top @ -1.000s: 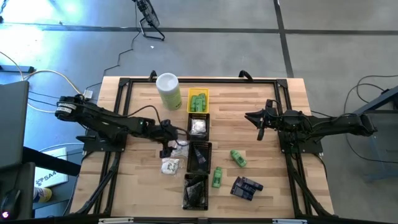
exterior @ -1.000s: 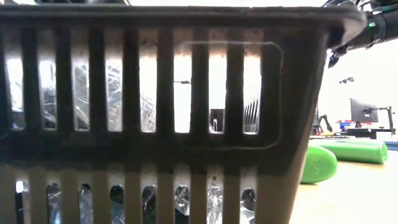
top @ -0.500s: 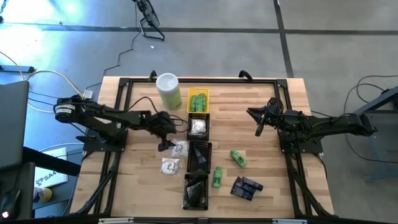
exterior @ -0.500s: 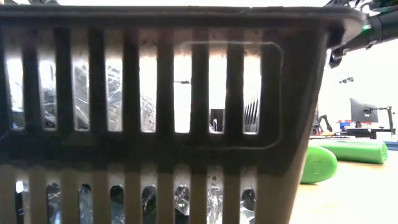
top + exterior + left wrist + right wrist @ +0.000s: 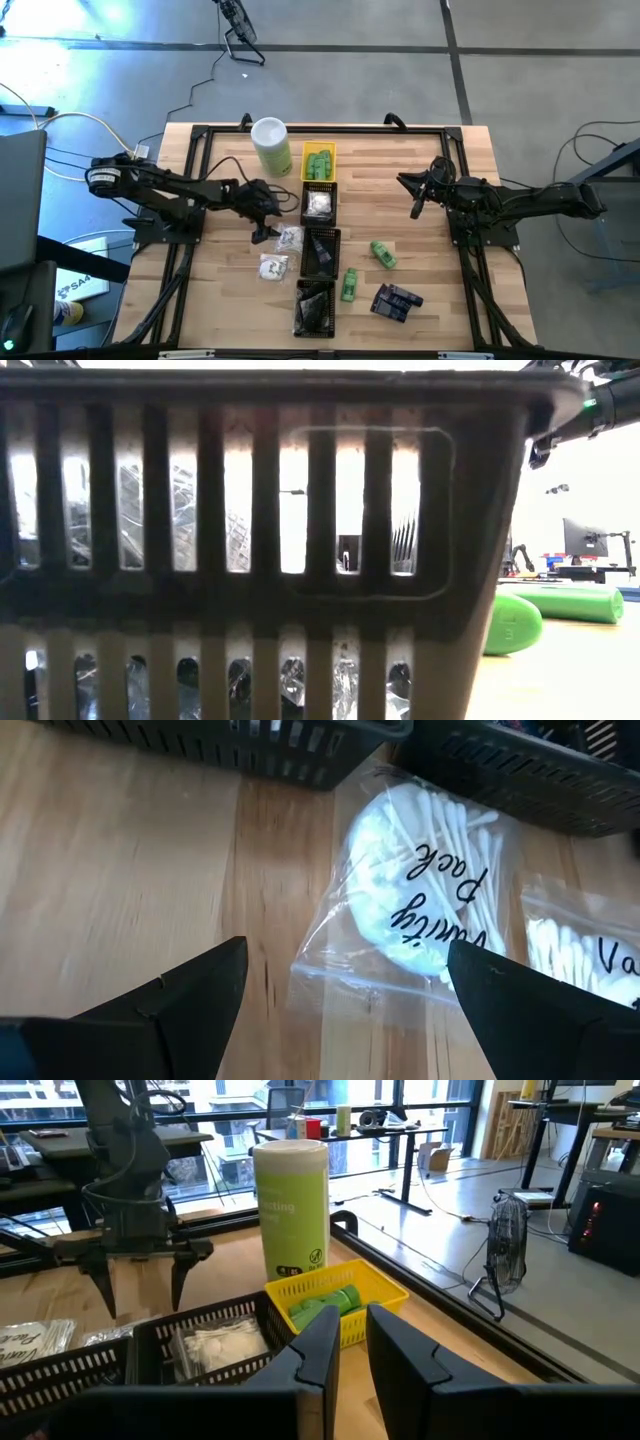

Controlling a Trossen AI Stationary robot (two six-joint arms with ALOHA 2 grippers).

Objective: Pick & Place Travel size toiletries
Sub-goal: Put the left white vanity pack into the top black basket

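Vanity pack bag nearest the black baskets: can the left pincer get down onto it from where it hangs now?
Probably yes. The left pincer is open, hovering right over the vanity pack bag, with bare table beside it. The black basket wall sits close behind, so room there is tight.

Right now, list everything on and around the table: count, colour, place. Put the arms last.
Canister: one, pale green with white lid, table's far side, left of the trays.
Yellow tray: one, far end of the tray column, holding green bottles.
Black trays: three, in a column down the table's middle.
Loose green bottles: two, right of the tray column.
Dark packets: one small pile, blue-black, near right of the table.
Vanity packs: two, clear bags of white swabs, left of the trays.
Table: one, light wood with black frame.
Left gripper: open, above the farther vanity pack.
Right gripper: shut, empty, raised at right.
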